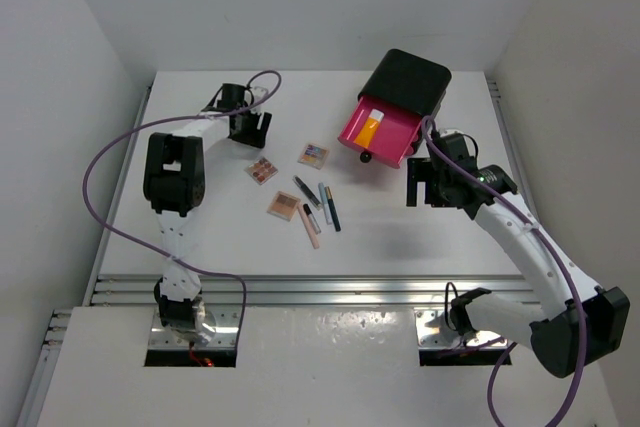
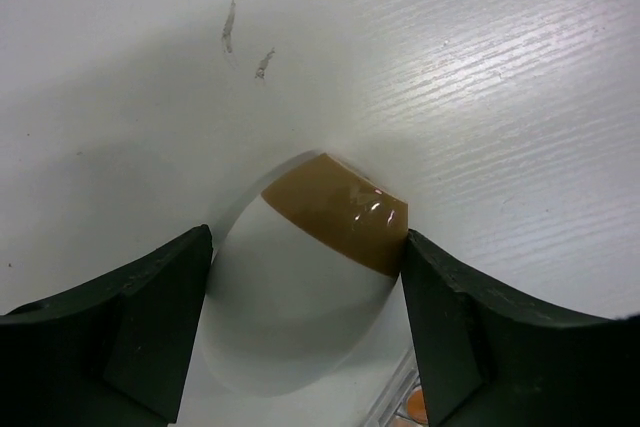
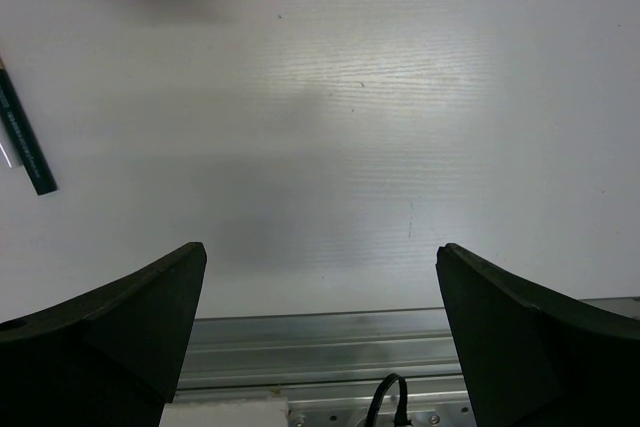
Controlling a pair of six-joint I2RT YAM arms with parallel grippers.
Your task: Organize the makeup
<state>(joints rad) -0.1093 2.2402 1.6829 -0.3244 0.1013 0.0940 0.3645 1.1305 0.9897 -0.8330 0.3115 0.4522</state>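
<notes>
puff [image 2: 290, 332]: white, tan end | drawer [image 1: 395, 137]: pink | box [image 1: 408, 79]: black

**White links, black joints, purple cables**

The left arm [image 1: 178, 237] and the right arm [image 1: 520, 232] have smooth white links and bulky black joint housings. A thin purple cable [image 1: 100, 162] loops beside each arm. The left claw [image 1: 251, 130] and the right claw [image 1: 426, 187] are matte black, with broad wedge-shaped fingers [image 2: 120, 327]. A small green light [image 1: 487, 176] shines on the right wrist.

txt: none legible | labels/brands: none | nums/signs: none, any view
</notes>
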